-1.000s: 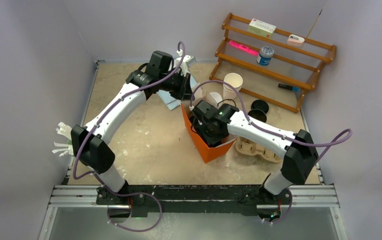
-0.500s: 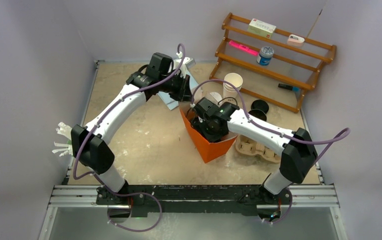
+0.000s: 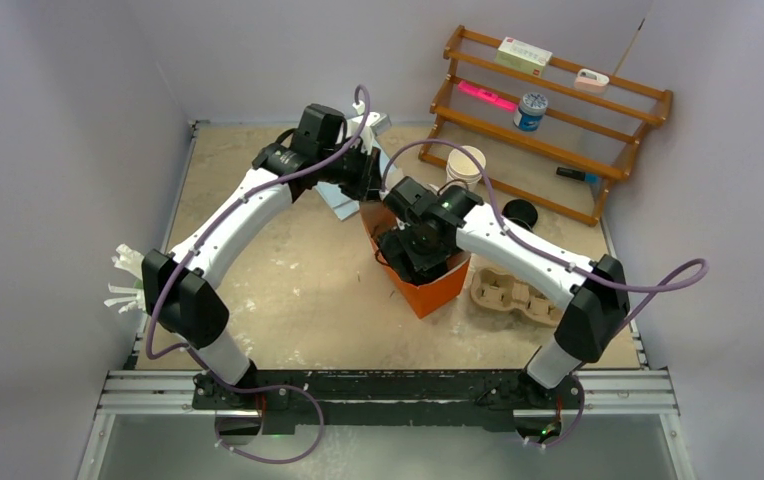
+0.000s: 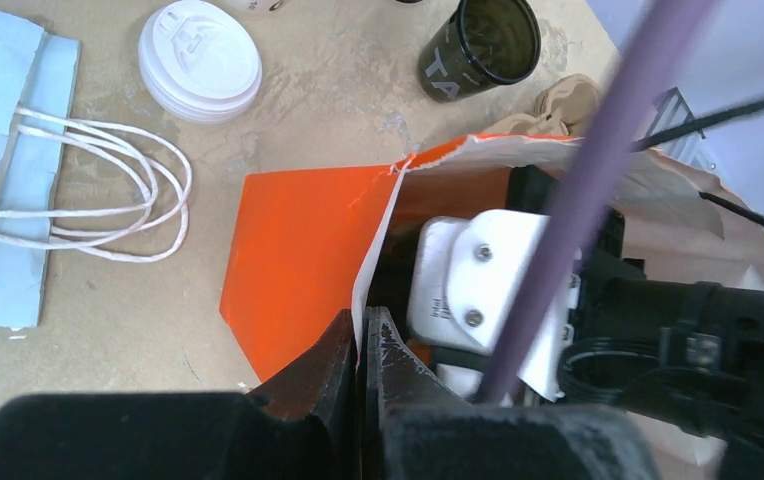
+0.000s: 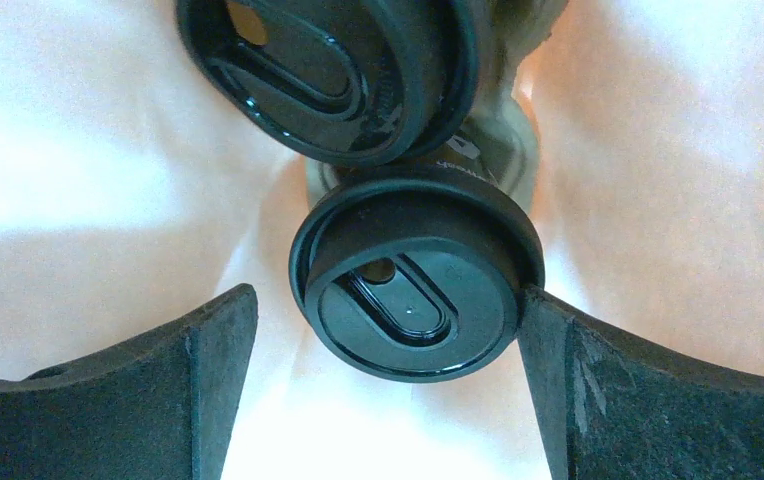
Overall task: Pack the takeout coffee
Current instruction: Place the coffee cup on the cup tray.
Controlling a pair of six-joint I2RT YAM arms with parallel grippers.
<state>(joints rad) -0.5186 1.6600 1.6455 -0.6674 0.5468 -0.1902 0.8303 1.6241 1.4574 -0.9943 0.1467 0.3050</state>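
Two takeout coffee cups with black lids stand inside the orange paper bag [image 3: 436,290]. In the right wrist view one lid [image 5: 418,280] lies between my right gripper's fingers and the other lid [image 5: 328,70] sits beyond it. The side of a smoky see-through cup shows between them. My right gripper [image 5: 388,345] is open, reaching down into the bag [image 3: 408,250]. Its right finger [image 5: 598,390] touches the near lid's edge, while the left finger stands apart. My left gripper [image 4: 363,340] is shut on the bag's rim [image 3: 366,188]. An open black cup [image 4: 480,45] stands on the table.
A pulp carrier [image 3: 508,292] lies right of the bag. Stacked white cups [image 3: 468,165] and a black lid [image 3: 523,212] stand behind it, before a wooden rack [image 3: 548,110]. White lids [image 4: 200,60] and a flat blue bag [image 4: 8,170] lie far left. White forks [image 3: 123,280] are at the left edge.
My right gripper has opened wider and its arm has shifted toward the far side over the bag. The bag has tilted slightly. The left gripper stays on the rim.
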